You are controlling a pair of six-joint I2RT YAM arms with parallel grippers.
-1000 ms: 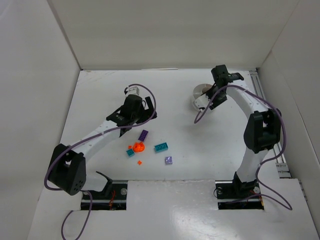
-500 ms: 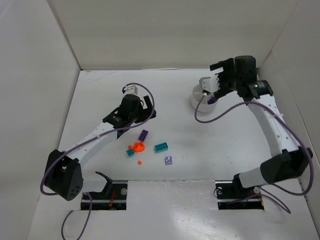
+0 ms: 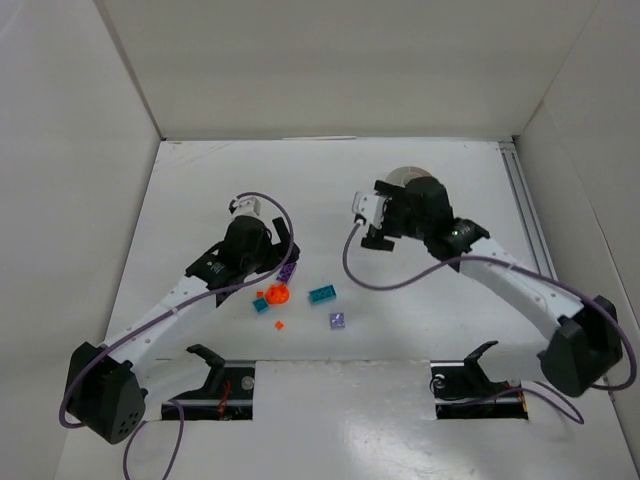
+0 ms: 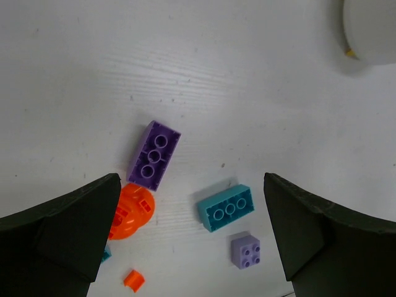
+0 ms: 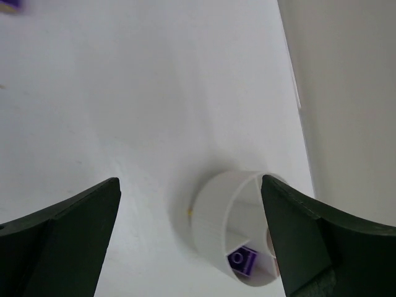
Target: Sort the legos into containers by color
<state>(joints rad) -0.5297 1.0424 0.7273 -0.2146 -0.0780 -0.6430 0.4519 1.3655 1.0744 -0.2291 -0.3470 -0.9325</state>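
Since the left gripper hangs wide open above the purple brick, closing now would meet only air.

White tabletop, faint wood grain (clearest in the left wrist view) — boxed by plain white walls at 9, 12 and 3 o'clock; metal rail along the 3 o'clock edge. Light even.
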